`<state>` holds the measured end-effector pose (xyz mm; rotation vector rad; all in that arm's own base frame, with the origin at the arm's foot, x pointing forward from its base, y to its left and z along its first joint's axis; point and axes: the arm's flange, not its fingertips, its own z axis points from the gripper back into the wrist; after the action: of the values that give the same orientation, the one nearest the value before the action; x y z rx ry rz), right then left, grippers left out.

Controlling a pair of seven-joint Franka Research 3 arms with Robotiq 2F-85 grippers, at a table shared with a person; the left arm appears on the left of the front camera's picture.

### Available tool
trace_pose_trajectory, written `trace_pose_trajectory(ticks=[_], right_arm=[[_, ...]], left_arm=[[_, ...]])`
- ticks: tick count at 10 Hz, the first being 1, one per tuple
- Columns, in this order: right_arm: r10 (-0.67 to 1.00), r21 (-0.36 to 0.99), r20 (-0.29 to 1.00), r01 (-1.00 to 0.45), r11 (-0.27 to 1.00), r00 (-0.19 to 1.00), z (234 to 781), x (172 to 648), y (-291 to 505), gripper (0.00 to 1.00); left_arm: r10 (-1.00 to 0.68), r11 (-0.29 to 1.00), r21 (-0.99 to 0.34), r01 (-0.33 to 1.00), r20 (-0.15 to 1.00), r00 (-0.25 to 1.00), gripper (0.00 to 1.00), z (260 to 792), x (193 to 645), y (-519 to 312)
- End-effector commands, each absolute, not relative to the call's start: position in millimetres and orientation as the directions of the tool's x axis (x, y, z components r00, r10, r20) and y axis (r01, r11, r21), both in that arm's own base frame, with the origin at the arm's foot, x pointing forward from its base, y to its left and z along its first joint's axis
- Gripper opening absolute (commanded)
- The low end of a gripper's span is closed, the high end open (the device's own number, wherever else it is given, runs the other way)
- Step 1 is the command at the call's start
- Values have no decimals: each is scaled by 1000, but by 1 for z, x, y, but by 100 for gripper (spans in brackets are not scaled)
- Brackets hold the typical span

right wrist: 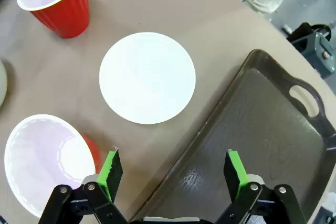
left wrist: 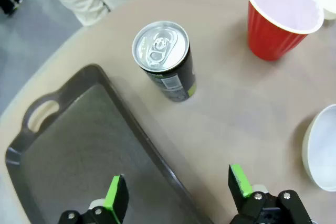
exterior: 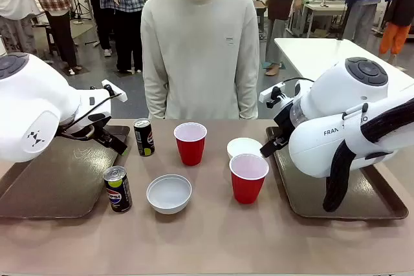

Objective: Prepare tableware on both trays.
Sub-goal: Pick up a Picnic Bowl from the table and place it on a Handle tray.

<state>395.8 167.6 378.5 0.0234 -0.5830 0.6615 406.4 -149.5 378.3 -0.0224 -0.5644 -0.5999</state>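
Observation:
Two dark brown trays lie on the table, the left tray point(exterior: 52, 185) under my left arm and the right tray point(exterior: 369, 205) under my right arm. Between them stand two Pepsi cans point(exterior: 143, 137) point(exterior: 118, 189), two red cups point(exterior: 190, 143) point(exterior: 248, 178) and two white bowls point(exterior: 169, 193) point(exterior: 244, 148). My left gripper point(left wrist: 178, 192) hangs open over the left tray's rim point(left wrist: 131, 124), with one can point(left wrist: 163, 59) just beyond it. My right gripper point(right wrist: 172, 174) is open over the right tray's edge point(right wrist: 220, 119), near a bowl point(right wrist: 147, 77) and a cup point(right wrist: 44, 161).
A person in a cream sweater point(exterior: 200, 50) stands at the far side of the table with both hands out of sight. The near strip of the table point(exterior: 207, 244) is bare. Other people and a white table point(exterior: 323, 53) show in the background.

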Motion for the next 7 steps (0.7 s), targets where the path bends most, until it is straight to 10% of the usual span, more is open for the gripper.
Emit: trace_pose_trajectory(ticks=[1, 7], right_arm=[[573, -160, 518, -585, 795, 635, 379, 396, 168, 100], [573, -160, 518, -585, 795, 635, 379, 396, 168, 100]], left_arm=[[-529, 830, 140, 541, 509, 679, 100, 378, 406, -150], [-529, 830, 140, 541, 509, 679, 100, 378, 406, -150]])
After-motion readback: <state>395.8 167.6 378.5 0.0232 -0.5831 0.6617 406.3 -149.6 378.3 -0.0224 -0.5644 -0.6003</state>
